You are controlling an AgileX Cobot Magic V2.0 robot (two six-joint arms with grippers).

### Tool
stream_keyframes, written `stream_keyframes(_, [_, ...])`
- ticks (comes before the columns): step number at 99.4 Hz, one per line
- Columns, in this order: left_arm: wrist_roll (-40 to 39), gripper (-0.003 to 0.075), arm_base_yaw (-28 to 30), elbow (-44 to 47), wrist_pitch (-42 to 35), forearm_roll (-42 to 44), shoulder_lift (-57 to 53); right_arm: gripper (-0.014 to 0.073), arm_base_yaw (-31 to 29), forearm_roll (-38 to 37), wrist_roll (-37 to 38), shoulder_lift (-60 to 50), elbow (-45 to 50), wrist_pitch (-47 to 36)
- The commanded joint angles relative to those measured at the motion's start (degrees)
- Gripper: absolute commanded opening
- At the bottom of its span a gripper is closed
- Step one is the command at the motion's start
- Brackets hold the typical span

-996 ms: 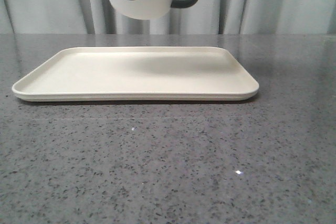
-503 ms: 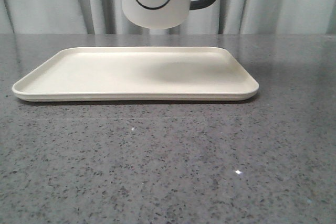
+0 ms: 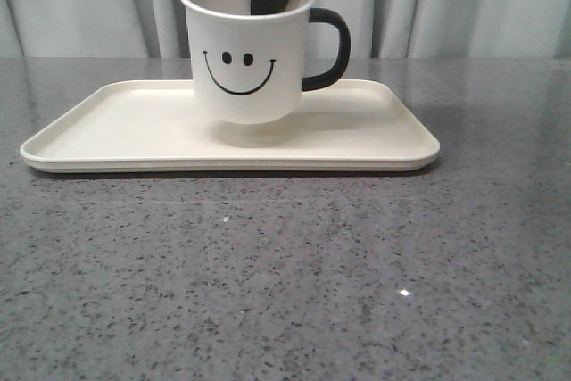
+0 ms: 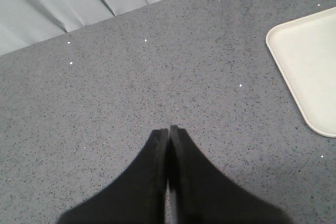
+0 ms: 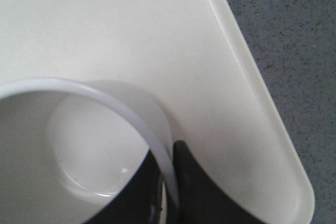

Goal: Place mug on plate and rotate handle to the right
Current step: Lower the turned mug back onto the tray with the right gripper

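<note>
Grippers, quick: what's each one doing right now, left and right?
Left gripper: closed, holding nothing, above bare table.
Right gripper: closed on the mug wall, one finger inside, one outside, over the plate.

The front camera sits low, looking across the speckled grey stone bench (image 3: 294,265). Both wrist cameras look down; all see the flat cream plastic plate (image 3: 107,131).

This looks like a staged test bench in a lab or studio, not a lived-in kitchen. A grey speckled stone-look tabletop (image 3: 285,265) runs wide and bare toward its front edge, and pale pleated curtains (image 3: 482,6) close off the whole far edge as a plain backdrop. The only tableware is a cream plate (image 3: 107,127) and a smiley mug (image 3: 245,51).
</note>
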Motion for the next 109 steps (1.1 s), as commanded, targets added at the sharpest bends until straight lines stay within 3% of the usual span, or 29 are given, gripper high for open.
stream_keyframes(1, [-0.70,-0.0020,-0.04,-1.25,-1.27,1.66,0.02,-0.0116,-0.43,0.91,-0.31,-2.46,-1.92,-2.49])
stream_keyframes(109, [-0.70,-0.0020,-0.04,-1.25,-1.27,1.66,0.02,-0.0116,-0.38,2.21,-0.31,0.50,-1.92,-0.52])
